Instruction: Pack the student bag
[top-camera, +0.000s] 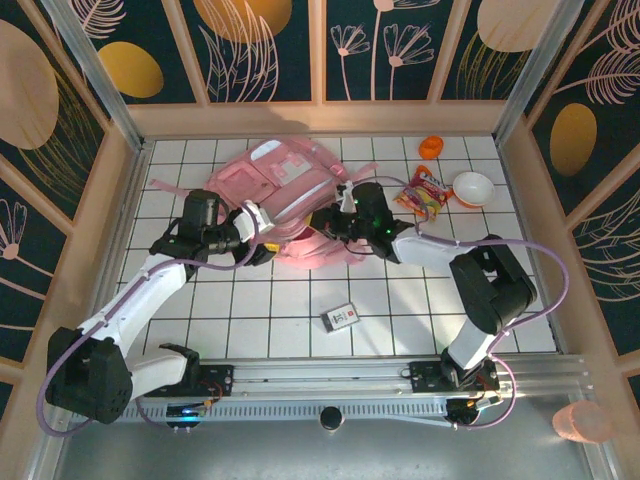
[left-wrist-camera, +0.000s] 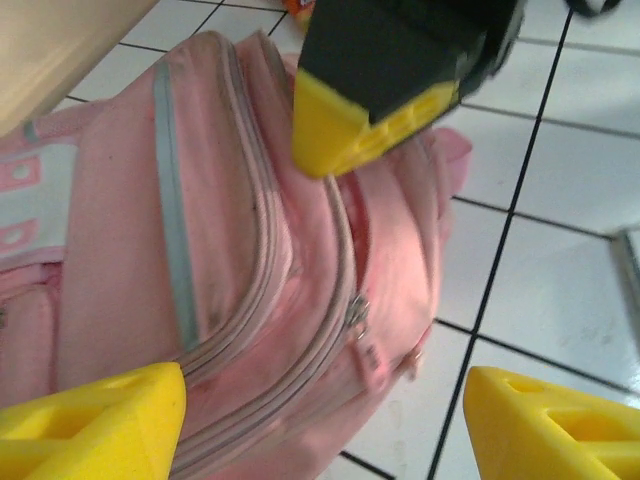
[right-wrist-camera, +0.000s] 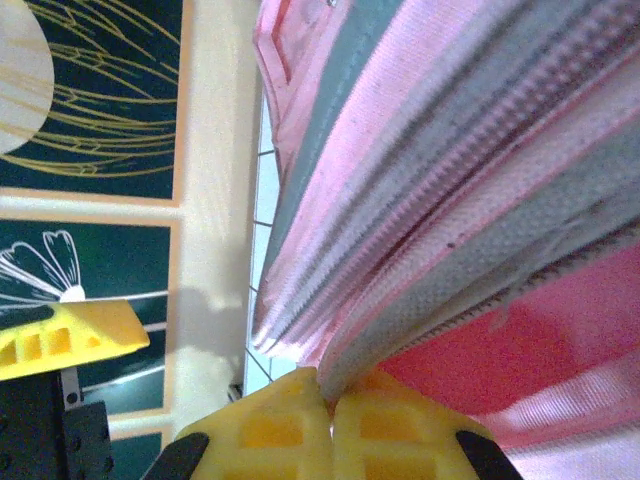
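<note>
Clearly, left gripper gaped wide over the soft pink fabric backpack; right gripper pinched its edge; white tiles stretched at six o'clock.

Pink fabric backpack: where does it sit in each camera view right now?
Top external: the large soft pink fabric backpack lies at upper centre.
Left wrist: the backpack covers the left and centre, zips running down it.
Right wrist: the backpack takes up the right side, close up.
Shared landmark: white tiled table.
</note>
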